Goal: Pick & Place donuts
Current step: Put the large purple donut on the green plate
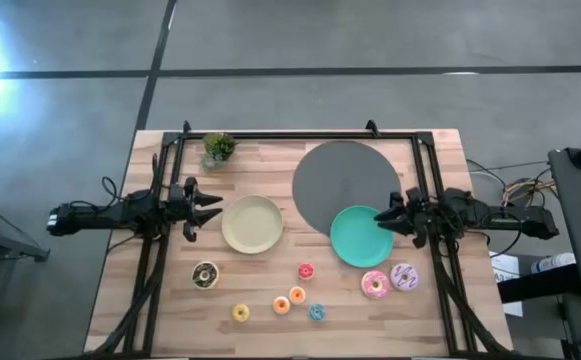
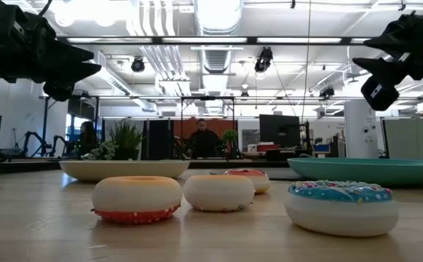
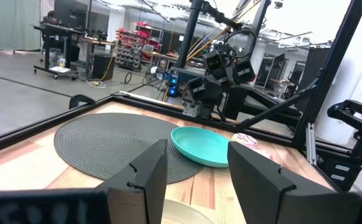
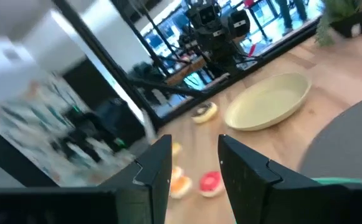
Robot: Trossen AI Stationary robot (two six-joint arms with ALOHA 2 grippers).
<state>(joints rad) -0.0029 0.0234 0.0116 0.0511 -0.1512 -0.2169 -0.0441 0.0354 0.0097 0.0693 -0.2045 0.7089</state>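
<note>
Eight toy donuts lie flat on the table's near half: chocolate-brown [image 1: 206, 275], yellow [image 1: 240, 312], two orange [image 1: 289, 299], red [image 1: 306, 271], blue [image 1: 316, 312], pink [image 1: 375, 284] and lilac sprinkled [image 1: 404, 276]. My left gripper [image 1: 213, 208] is open and empty, above the table just left of the cream plate [image 1: 252, 224]. My right gripper [image 1: 382, 218] is open and empty, above the right part of the teal plate [image 1: 360, 236]. The left wrist view shows open fingers [image 3: 196, 174]; so does the right wrist view [image 4: 193, 165].
A round grey mat [image 1: 346, 182] lies at the table's far right, with the teal plate overlapping its near edge. A small potted plant [image 1: 218, 148] stands at the far left. A black frame [image 1: 300, 134] runs along the table's far and side edges.
</note>
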